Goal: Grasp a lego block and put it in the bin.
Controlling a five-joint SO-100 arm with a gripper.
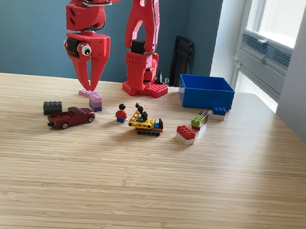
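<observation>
My red gripper (90, 84) hangs point-down above the left part of the wooden table, its fingertips close together and just over a pink and purple lego piece (92, 98). Nothing shows between the fingers, and whether they touch the piece I cannot tell. The bright blue bin (205, 91) stands at the back right, beside the red arm base (145, 76). Other lego blocks lie about: a dark grey block (52, 107), a red and white block (185, 134), a green and dark block (199, 119), and a blue and white block (218, 113) in front of the bin.
A dark red toy pickup truck (71, 117) stands left of centre. A small figure in red (121, 113) and a yellow and black toy vehicle (146, 122) stand mid-table. A window is at the right, a dark object (181, 60) leans on the back wall.
</observation>
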